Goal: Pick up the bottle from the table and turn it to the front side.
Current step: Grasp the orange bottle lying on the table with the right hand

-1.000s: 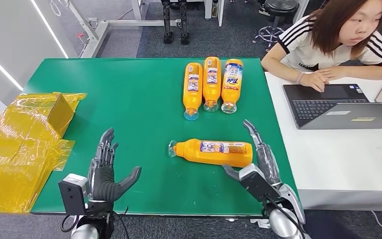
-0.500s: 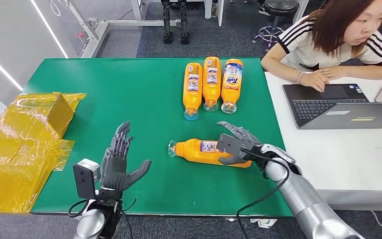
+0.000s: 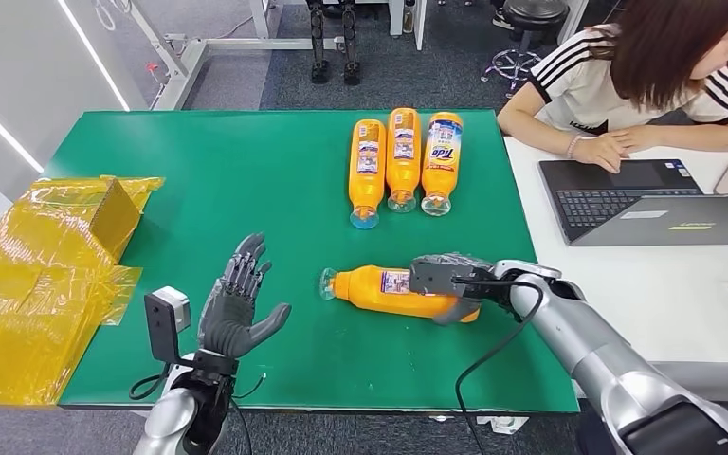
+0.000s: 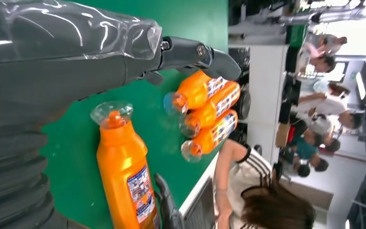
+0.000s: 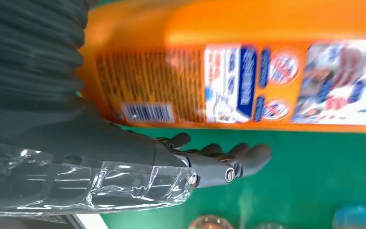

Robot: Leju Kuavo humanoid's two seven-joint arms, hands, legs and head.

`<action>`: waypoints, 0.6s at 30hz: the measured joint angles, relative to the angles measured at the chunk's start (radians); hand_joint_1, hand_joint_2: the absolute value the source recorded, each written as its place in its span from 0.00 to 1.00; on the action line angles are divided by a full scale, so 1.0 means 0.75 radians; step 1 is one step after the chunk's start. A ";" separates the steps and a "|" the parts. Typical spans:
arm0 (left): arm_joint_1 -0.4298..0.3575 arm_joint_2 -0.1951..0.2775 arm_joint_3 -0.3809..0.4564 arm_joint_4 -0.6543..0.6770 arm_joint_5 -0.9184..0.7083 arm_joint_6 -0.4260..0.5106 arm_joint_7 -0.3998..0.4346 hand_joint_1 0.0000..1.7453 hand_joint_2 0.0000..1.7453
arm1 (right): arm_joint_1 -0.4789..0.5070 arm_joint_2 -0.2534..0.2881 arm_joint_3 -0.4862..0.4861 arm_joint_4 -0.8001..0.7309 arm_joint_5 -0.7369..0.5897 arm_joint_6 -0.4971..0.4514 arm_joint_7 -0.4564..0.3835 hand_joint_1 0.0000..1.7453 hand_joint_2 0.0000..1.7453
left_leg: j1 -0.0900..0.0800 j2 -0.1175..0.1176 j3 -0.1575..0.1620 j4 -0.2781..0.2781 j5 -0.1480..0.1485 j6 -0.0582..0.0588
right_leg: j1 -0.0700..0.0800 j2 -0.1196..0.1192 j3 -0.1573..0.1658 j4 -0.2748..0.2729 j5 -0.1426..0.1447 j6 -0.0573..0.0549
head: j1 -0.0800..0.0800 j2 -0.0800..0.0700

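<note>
An orange bottle (image 3: 379, 288) lies on its side on the green table (image 3: 246, 190), clear cap to the left, back label with a barcode facing up (image 5: 209, 81). My right hand (image 3: 447, 280) straddles its base end: fingers (image 5: 219, 160) reach past the far side with green table showing between them and the bottle, and the thumb sits on the near side. My left hand (image 3: 239, 305) hovers open, fingers spread, left of the cap and apart from it. The left wrist view shows the same bottle (image 4: 124, 171) beyond my left hand (image 4: 76, 57).
Three more orange bottles (image 3: 403, 161) lie side by side at the table's far edge. A yellow-wrapped box (image 3: 47, 256) covers the left end. A person (image 3: 645, 76) sits at a laptop (image 3: 626, 199) on the white table to the right.
My right hand swung from the table's front edge down over the bottle's base end. My left hand moved a little forward. The bottle has not moved.
</note>
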 joint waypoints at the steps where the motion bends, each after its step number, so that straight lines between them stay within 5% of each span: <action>1: 0.000 0.001 0.000 0.005 0.015 -0.011 0.005 0.00 1.00 | -0.009 -0.004 0.017 0.007 -0.006 0.005 0.005 0.09 1.00 | 0.000 0.000 0.000 0.000 0.000 0.000 | 0.000 0.000 0.000 0.000 0.000 0.000 | 0.000 0.000; 4: -0.001 0.004 0.000 0.020 0.047 -0.036 0.016 0.00 1.00 | -0.025 -0.009 0.063 0.027 -0.012 -0.004 0.014 0.71 1.00 | 0.000 0.000 0.000 0.000 0.000 0.000 | 0.000 0.000 0.000 0.000 0.000 0.000 | 0.000 0.000; 5: -0.003 0.004 0.000 0.025 0.054 -0.042 0.020 0.00 1.00 | -0.029 -0.009 0.077 0.033 -0.012 -0.009 0.016 0.88 1.00 | 0.000 0.000 0.000 0.000 0.000 0.000 | 0.000 0.000 0.000 0.000 0.000 0.000 | 0.000 0.000; 6: -0.005 0.004 0.000 0.028 0.058 -0.045 0.023 0.00 1.00 | -0.034 -0.009 0.089 0.038 -0.012 -0.013 0.016 0.94 1.00 | 0.000 0.000 0.000 0.000 0.000 0.000 | 0.000 0.000 0.000 0.000 0.000 0.000 | 0.000 0.000; 18: -0.016 0.000 0.000 0.043 0.068 -0.062 0.044 0.00 1.00 | -0.049 -0.016 0.161 0.055 -0.016 -0.056 0.017 1.00 1.00 | 0.000 0.000 0.001 0.000 0.000 0.000 | 0.000 0.000 0.000 0.000 0.000 0.000 | 0.000 0.000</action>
